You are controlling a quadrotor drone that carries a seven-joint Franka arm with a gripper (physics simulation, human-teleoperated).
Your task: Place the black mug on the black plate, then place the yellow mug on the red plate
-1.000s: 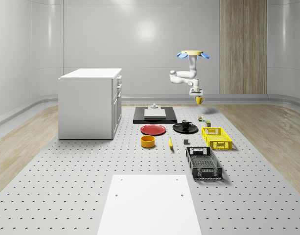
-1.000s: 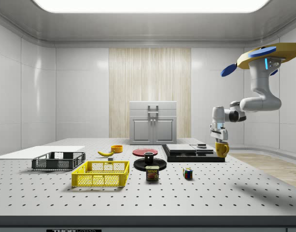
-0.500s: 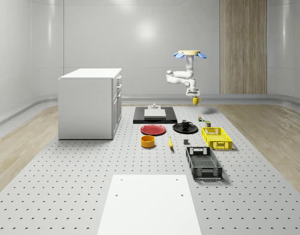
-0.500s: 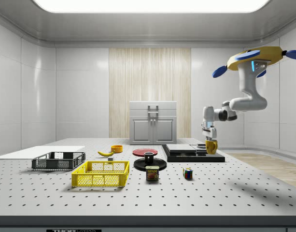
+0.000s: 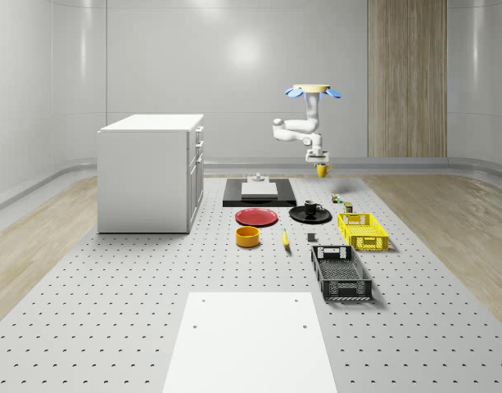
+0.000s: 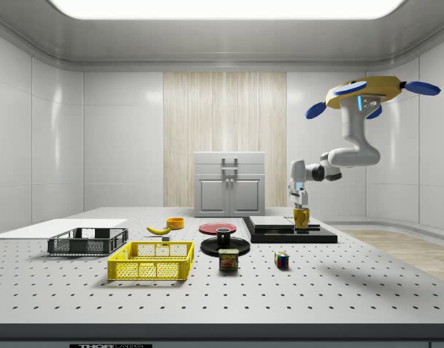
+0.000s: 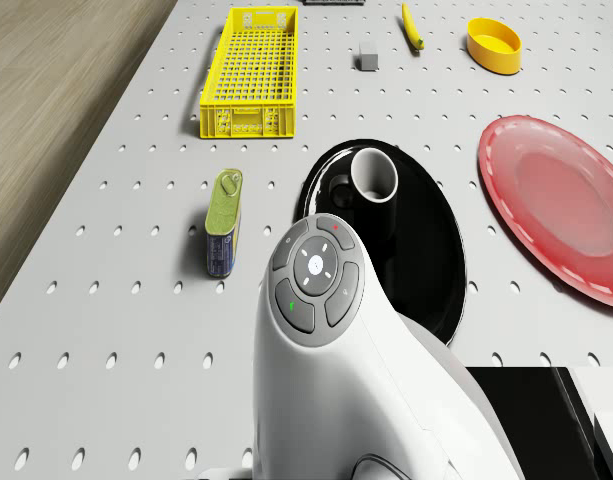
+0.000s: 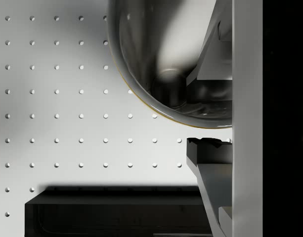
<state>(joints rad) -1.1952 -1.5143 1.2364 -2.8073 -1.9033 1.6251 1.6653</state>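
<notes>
**Item: yellow mug in carriage, second half of the task**

Change noted: across the last second the quadrotor drone with blue rotors and white arm [image 6: 370, 90] has travelled from the side view's far right toward the middle, and the glossy yellow mug [image 6: 301, 217] has come with it. In the whole-scene view the mug [image 5: 322, 170] has likewise shifted to that view's left. The drone now hovers beyond the far end of the desk's object group, with the mug hanging over the bare desk beside the flat black slab [image 6: 290, 232].

Bearing on the task: the small black mug [image 5: 310, 208] already stands upright on the round black plate [image 5: 310, 215], so step one reads as done. Step two appears to be in transit, with the round red plate [image 5: 257, 217] bare and awaiting delivery; it lies beside the black plate, on the cabinet side.

End effector [image 6: 300, 204]: closed on the yellow mug, gripping at the rim from above; the wrist view shows one finger inside the mug's mouth.

Condition of item: held upright, mouth upward, handle not clearly made out. Clear of the perforated grey desk [image 5: 152, 270], well apart from the red plate.

Judgement: further travel toward the red plate, then descent, seems required; the black mug sits near the likely path and could be clipped.
</notes>
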